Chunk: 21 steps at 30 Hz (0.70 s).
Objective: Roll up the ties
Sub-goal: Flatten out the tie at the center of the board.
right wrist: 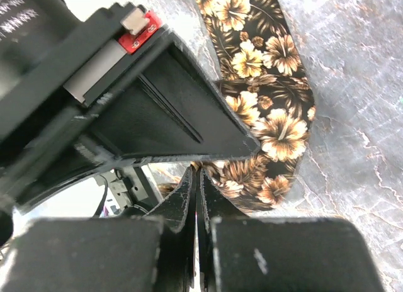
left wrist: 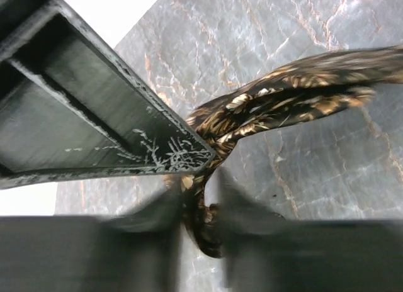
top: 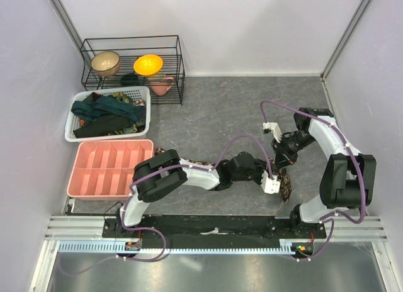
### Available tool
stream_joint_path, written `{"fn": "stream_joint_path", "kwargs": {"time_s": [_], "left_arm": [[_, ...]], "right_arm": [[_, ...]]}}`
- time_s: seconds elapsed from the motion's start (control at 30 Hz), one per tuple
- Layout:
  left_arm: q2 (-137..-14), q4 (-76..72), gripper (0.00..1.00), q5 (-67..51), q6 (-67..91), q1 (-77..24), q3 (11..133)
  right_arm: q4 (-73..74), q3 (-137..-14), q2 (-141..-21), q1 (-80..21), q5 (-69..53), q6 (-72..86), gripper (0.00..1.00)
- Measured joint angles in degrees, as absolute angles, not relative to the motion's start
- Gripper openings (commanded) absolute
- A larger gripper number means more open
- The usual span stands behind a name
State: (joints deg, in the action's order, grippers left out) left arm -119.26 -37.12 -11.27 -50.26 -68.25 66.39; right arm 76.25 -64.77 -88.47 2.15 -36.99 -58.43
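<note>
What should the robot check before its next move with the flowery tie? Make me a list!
1. The brown tie lies on the table where both arms reach it: ok.
2. The tie sits between the fingers of the left gripper: ok.
3. The left grip is firm: cannot tell, as that view is blurred.
4. The right gripper pinches the tie: cannot tell. Its jaws are at the tie's edge.
5. The tie is rolled into a coil: not ok, it is a long strip.
</note>
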Motion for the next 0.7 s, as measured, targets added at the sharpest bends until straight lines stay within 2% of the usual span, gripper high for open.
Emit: {"fn": "stream_joint_path", "kwargs": {"time_s": [0.07, 0.17, 0.23, 0.33, 0.43, 0.53, 0.7], "left_arm": [[-119.31, -37.10, 0.02, -10.57, -51.55, -68.40, 66.39], [-119.02, -36.80, 0.02, -10.00, -51.81, -68.55, 66.37], [-117.99, -33.91, 0.02, -10.13, -50.61, -68.51, 66.37], [-115.37, -23.35, 0.02, -13.74, -44.95, -67.70, 67.88], [-115.00, -9.08, 0.02, -21.91, -34.26, -65.25, 75.57], [-115.24, 0.67, 0.02, -30.22, -21.32, -60.55, 83.57], [-120.03, 7.75, 0.02, -41.10, 0.71, -52.69, 92.16]], "right_arm": [[76.55, -64.90, -88.16, 2.00, -37.39, -58.28, 0.02], [77.19, -66.35, -88.18, 2.24, -37.60, -57.56, 0.27], [78.15, -69.58, -88.75, 3.88, -39.22, -56.84, 0.98], [77.84, -77.52, -90.72, 9.80, -42.74, -56.27, 0.98], [76.40, -82.98, -92.29, 16.21, -45.69, -55.64, 0.98], [76.36, -83.15, -92.77, 19.97, -46.89, -55.16, 0.98], [75.94, -79.02, -92.84, 20.34, -48.21, -54.17, 0.98]]}}
